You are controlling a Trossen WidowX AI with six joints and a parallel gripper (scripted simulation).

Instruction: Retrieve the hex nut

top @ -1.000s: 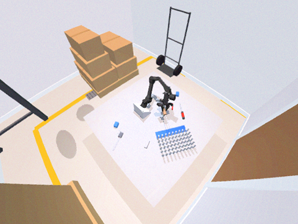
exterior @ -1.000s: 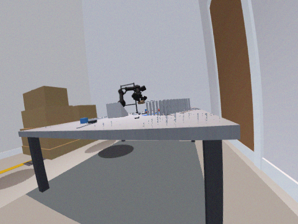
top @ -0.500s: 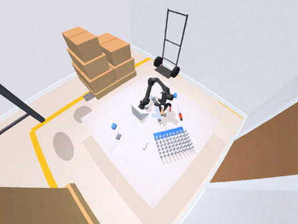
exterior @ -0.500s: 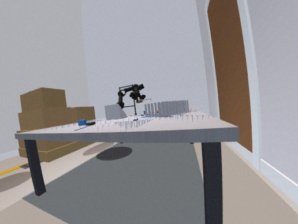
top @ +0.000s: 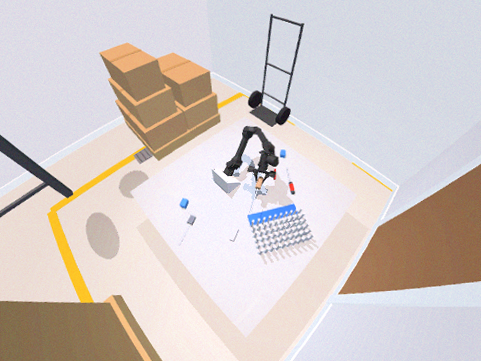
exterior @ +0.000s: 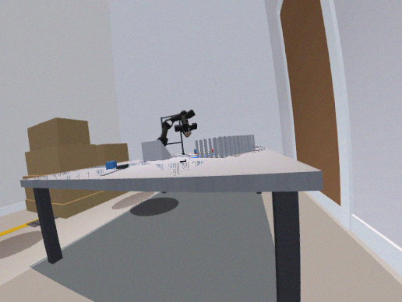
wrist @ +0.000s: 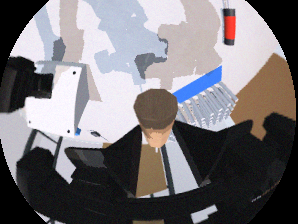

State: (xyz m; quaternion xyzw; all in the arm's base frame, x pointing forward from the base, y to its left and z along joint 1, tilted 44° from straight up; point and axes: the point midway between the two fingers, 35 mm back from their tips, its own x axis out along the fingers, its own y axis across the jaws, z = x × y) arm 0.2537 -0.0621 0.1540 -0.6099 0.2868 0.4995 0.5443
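Note:
My gripper (top: 260,178) (exterior: 187,131) (wrist: 156,124) is shut on the wooden handle (top: 259,185) (exterior: 188,135) (wrist: 155,107) of a tool. It is raised above the table, behind the blue taped strip (top: 271,214) (wrist: 207,80). In the top view the tool's thin shaft (top: 253,203) runs toward the strip's left end; its tip and height are unclear. The standing metal spacers (top: 283,233) (exterior: 226,146) (wrist: 209,108) form upright rows beyond the strip. I cannot make out the hex nut. A red-handled tool (top: 292,188) (wrist: 229,27) lies to the side.
A grey-handled tool (top: 191,220) and a small bent piece (top: 234,236) lie left of the spacers. Blue blocks (top: 184,203) (top: 282,153) lie farther out. A pale box-shaped block (top: 225,181) (exterior: 154,151) (wrist: 52,102) stands by the arm's base.

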